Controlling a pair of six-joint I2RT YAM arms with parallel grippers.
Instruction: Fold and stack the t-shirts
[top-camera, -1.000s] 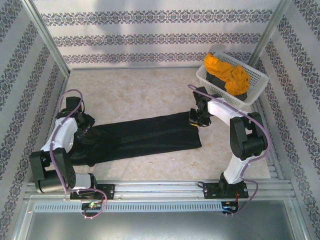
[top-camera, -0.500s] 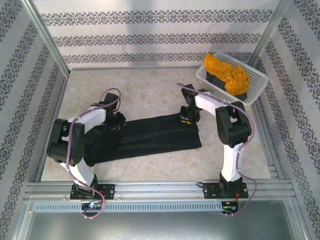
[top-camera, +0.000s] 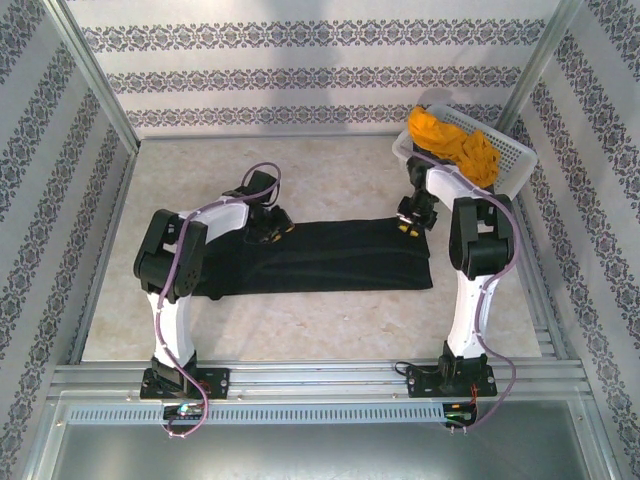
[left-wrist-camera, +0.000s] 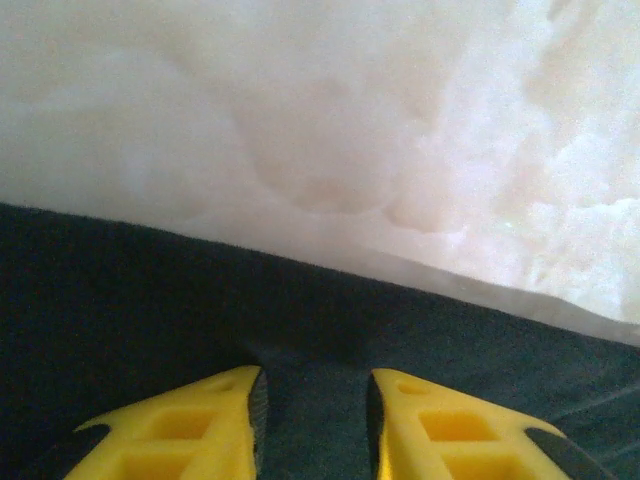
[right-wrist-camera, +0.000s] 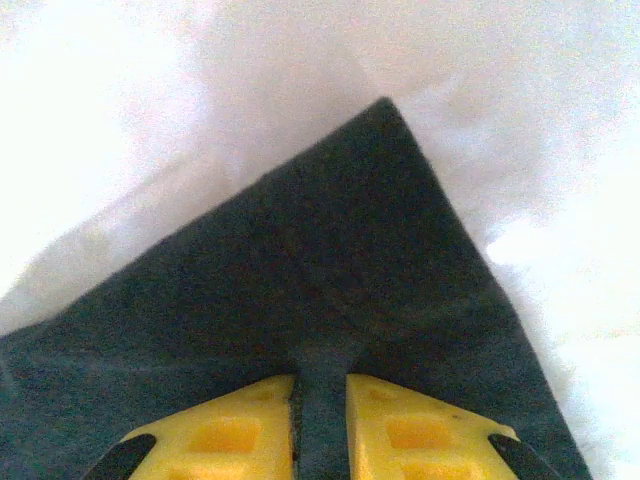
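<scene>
Both arms have swung right, dragging the black t-shirt (top-camera: 330, 255) rightward on the table (top-camera: 300, 170). Along its far edge the left tool (left-wrist-camera: 313, 385) and right tool (right-wrist-camera: 320, 385) are over the fabric, jaws narrowly apart; pinching and lifting evenly should keep that edge taut for folding

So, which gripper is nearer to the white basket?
Right. The right gripper is at the black t-shirt's far right corner, just in front of the basket's near-left end. The left gripper is on the shirt's far edge, well to the left of it.
</scene>
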